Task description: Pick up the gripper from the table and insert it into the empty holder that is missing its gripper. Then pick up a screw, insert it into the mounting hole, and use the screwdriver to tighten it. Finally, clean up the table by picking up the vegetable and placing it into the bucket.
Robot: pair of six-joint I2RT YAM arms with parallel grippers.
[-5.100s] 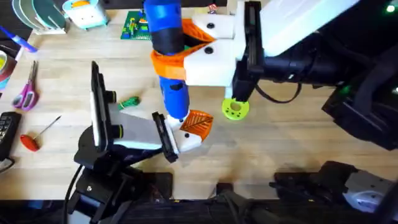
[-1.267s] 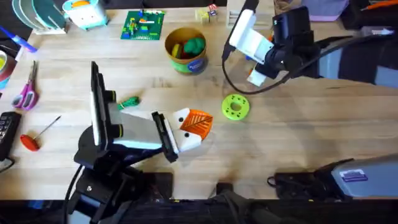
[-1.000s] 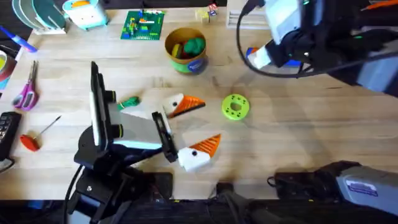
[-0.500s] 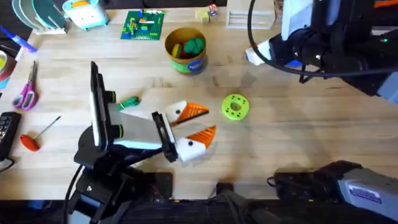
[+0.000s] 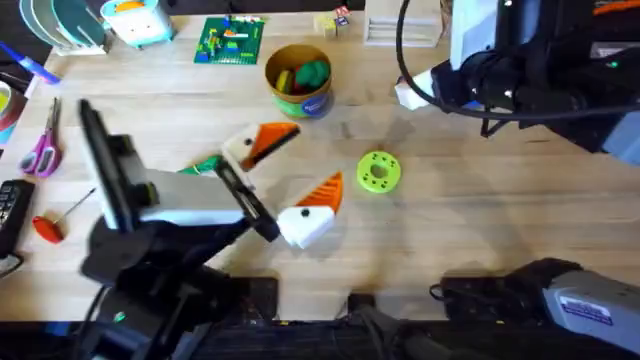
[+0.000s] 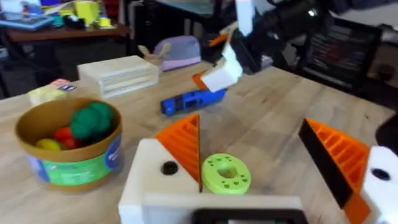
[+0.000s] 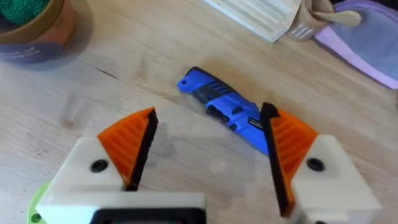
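On the wooden counter (image 5: 480, 220), my left end effector (image 5: 288, 180) has swung up-left, fingers spread and empty, while my right end effector (image 7: 205, 165), also open and empty, has set the screwdriver (image 7: 227, 112) down at upper right, leaving the vegetable (image 5: 205, 166) for the bucket (image 5: 298, 80).

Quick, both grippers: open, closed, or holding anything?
Left gripper: open, holding nothing.
Right gripper: open, empty, above the blue screwdriver.

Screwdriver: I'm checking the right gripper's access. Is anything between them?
Nothing visible. In the right wrist view the screwdriver lies on bare table straight ahead of the open right gripper.
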